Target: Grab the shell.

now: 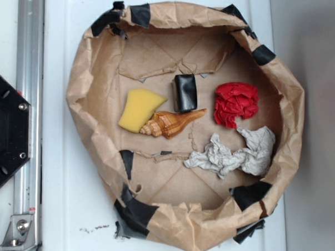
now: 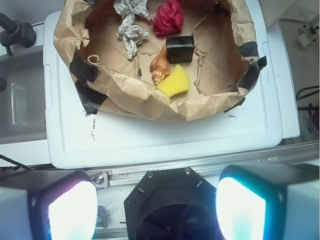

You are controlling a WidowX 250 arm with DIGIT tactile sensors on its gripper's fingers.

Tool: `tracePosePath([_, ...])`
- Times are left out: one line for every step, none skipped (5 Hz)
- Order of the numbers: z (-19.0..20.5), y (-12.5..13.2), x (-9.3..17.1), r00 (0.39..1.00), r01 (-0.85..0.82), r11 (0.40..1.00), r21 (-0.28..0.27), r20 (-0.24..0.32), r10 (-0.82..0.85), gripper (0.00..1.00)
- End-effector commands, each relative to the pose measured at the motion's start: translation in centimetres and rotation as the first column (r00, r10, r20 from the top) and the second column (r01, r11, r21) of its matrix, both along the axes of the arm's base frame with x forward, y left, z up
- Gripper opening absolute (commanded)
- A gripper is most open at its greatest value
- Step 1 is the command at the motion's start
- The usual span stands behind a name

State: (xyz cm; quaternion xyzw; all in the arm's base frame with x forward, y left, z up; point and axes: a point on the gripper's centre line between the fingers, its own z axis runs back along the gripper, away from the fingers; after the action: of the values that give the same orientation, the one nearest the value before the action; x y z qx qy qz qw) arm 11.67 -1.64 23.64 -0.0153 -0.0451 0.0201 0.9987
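Inside a brown paper nest (image 1: 91, 89), patched at the rim with black tape and set on a white tray (image 1: 58, 198): shell (image 1: 170, 124) lying flat near the middle, ridged cream end toward the yellow sponge (image 1: 139, 108), long tail pointing toward the red crumpled paper (image 1: 235, 103). Touching the sponge at the wide end, or so nearly that no gap shows. Tail tip just under the lower edge of a black block (image 1: 185, 93), which stands just beside the shell. Grey crumpled paper (image 1: 233, 153) near the tail side, apart from the shell. Red paper and grey paper close together, possibly touching at one corner.

From the wrist view, same nest (image 2: 125, 95) well ahead of the camera, on the white tray (image 2: 165, 145). Shell (image 2: 160, 69) seen lengthwise, cream whorls nearest, sponge (image 2: 175, 82) at its lower right, black block (image 2: 180, 49) just behind, red paper (image 2: 167, 17) and grey paper (image 2: 131, 27) farther back. Gripper (image 2: 157, 200) held back from the nest, over the black mount (image 2: 170, 210) and the metal rail (image 2: 200, 167), well apart from the shell. Two fingers (image 2: 240, 210) at the bottom corners of that view, glowing white and spread wide, with nothing between them. Not seen at all in the exterior view.
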Motion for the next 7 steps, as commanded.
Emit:
tracePosePath([0.0,0.0,0.0,1.000,0.000,1.000,0.000,0.000,0.000,1.00])
tracePosePath([-2.9,0.9,3.5,0.997,0.038,0.998,0.041,0.061,-0.041,1.00])
tracePosePath([-5.4,1.5,5.7,0.989,0.114,0.989,0.090,0.083,-0.121,1.00])
tracePosePath([-7.7,2.5,8.7,0.989,0.100,0.994,0.046,0.106,-0.104,1.00])
tracePosePath([-11.0,3.6,12.6,0.999,0.050,0.998,0.026,0.018,-0.051,1.00])
tracePosePath([-13.9,3.4,14.5,0.999,0.030,0.999,0.023,-0.040,-0.029,1.00])
tracePosePath([-17.2,2.2,14.7,0.993,0.048,0.999,0.001,-0.104,-0.048,1.00])
